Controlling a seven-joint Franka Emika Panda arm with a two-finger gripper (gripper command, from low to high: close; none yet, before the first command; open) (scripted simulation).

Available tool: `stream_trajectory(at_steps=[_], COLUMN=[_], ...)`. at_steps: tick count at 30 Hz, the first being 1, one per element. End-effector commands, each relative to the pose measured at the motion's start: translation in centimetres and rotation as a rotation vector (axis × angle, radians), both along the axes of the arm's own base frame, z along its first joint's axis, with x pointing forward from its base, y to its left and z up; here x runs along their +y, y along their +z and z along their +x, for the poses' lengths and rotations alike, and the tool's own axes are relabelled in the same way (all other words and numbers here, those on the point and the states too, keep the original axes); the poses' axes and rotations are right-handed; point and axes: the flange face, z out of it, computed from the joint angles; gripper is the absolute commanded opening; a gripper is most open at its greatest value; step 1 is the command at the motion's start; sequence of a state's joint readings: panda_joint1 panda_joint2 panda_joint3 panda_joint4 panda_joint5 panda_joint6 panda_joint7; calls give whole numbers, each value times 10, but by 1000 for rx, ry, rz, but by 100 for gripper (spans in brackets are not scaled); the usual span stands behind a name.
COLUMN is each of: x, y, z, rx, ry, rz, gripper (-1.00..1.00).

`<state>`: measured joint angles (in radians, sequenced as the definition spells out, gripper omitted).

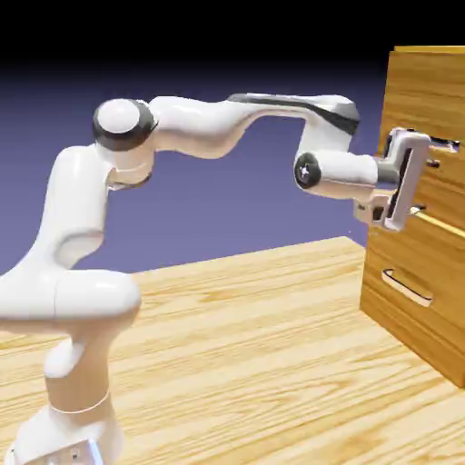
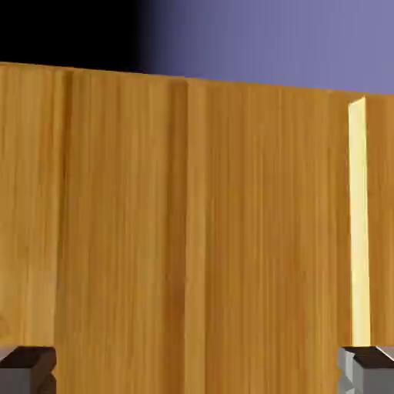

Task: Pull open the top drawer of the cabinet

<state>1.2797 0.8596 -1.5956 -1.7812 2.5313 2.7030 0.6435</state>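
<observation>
So the cabinet (image 1: 422, 245) takes up the exterior view's right side, cut off by the frame there, a tall boxy thing in honey-brown wood grain. The top drawer (image 1: 440, 188) is in its upper part, and the tool (image 1: 420, 186) is right up near it, partly covering the front, so I can't say from here whether they're touching. The tool's tips are spread wide, with wood showing between them in the hand view and nothing pinched.

Stuff around it: lower down there's another drawer (image 1: 413, 313) with a curved pale handle (image 1: 406, 287), well below the tool. Between the two fronts runs a bright pale strip (image 1: 440, 221), and in the hand view a pale yellow strip also shows up toward the right. The bar handle (image 1: 445, 143) up top is half hidden behind the white hand, which is the main thing blocking the view.

The arm (image 1: 195, 125) stretches across above the light wood desk (image 1: 245, 345), well apart from its surface. Behind everything it's a plain blue-violet backdrop (image 1: 236, 209), going black up top.
</observation>
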Motion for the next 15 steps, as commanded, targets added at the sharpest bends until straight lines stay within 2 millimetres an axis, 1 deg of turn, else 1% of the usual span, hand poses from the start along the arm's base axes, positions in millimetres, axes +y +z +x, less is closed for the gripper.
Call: stream_trajectory(at_steps=[1, 2, 3, 9, 10, 11, 15], x=[16, 25, 25, 25, 25, 25, 25], y=[13, 20, 20, 20, 20, 20, 20], z=[1, 1, 1, 51, 51, 51, 18], rx=[-44, -68, -68, -68, -68, -68, -68], ry=[19, 30, 30, 30, 30, 30, 30], rz=[4, 6, 7, 7, 7, 7, 7], gripper=[0, 0, 0, 0, -100, -100, -100])
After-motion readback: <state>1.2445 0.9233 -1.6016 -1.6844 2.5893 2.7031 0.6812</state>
